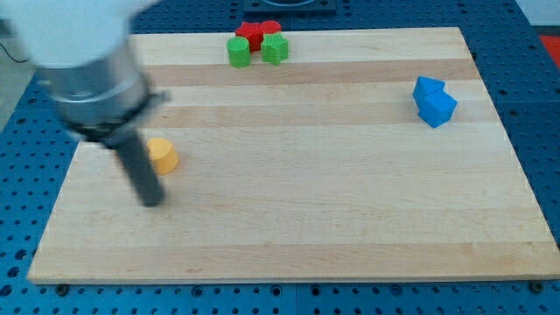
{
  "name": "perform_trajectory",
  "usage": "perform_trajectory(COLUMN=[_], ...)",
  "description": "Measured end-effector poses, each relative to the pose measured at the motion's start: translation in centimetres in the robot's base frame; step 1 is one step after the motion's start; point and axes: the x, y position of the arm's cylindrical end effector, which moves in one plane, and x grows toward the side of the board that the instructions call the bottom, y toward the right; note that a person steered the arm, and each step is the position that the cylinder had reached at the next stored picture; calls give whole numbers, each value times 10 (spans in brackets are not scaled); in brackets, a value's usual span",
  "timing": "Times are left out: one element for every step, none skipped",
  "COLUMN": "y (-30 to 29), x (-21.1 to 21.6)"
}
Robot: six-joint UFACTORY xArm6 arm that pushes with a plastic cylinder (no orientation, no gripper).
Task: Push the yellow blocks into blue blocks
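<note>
Rod over the tabletop's (289,227) left side, tip beside a yellow block.
No hand is in view, only the rod. My tip (153,202) sits just below-left of the yellow block (163,155); its shape is partly hidden by the blurred rod. Two blue blocks (434,101) touch near the view's right edge. Red blocks (259,31) and two green blocks (255,50) cluster at the view's top.

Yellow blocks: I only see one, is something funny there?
Only one yellow block shows, at the view's left. The blurred arm covers the spot beside it, so a second may be hidden. My tip sits just below that block. The blue blocks look fine.
</note>
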Motion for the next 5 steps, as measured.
perform_trajectory(y=[-87,-87,-87,-84,-51], x=[-19,-22,-60,-93,-85])
